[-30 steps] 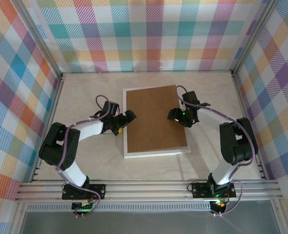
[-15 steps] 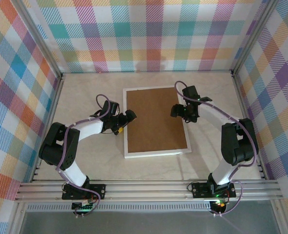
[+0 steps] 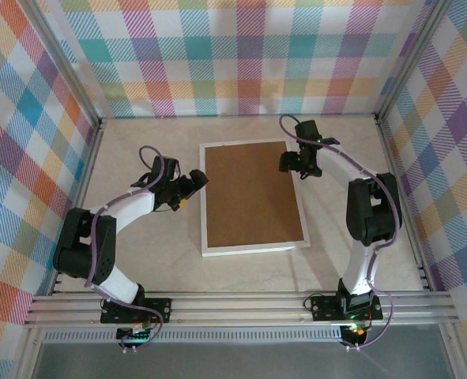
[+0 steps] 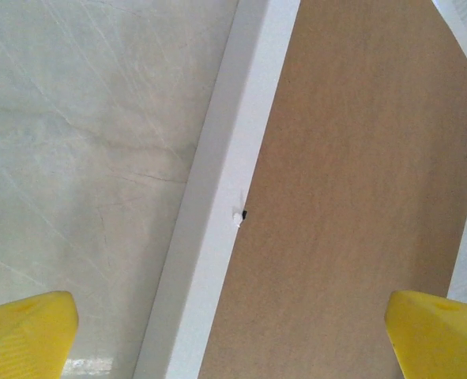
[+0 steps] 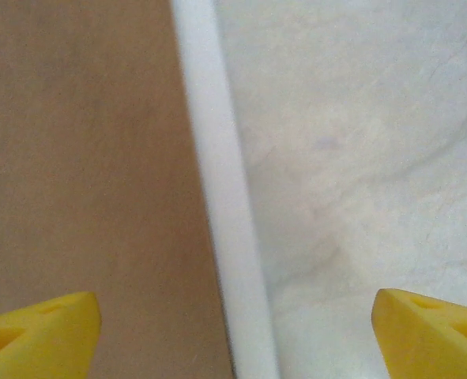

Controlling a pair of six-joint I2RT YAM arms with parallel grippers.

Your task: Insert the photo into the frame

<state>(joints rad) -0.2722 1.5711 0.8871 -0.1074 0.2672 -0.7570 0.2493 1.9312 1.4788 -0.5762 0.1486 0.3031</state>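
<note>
Top external shows the frame (image 3: 253, 249) face down, backing board (image 3: 251, 196) seated, so we judge the task nearly done; left end effector (image 3: 194, 182) at its 9 o'clock and right end effector (image 3: 284, 163) at 2 o'clock gape empty.

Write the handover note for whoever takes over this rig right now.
Left claw: open, empty, over the left border of the frame.
Right claw: open, empty, over its right border.
Frame: flat on the table, face down, brown backing board seated in it.
Done: board is on; whether the photo lies under it cannot be told.
Left: check for the photo; likely turn the frame face up.
</note>
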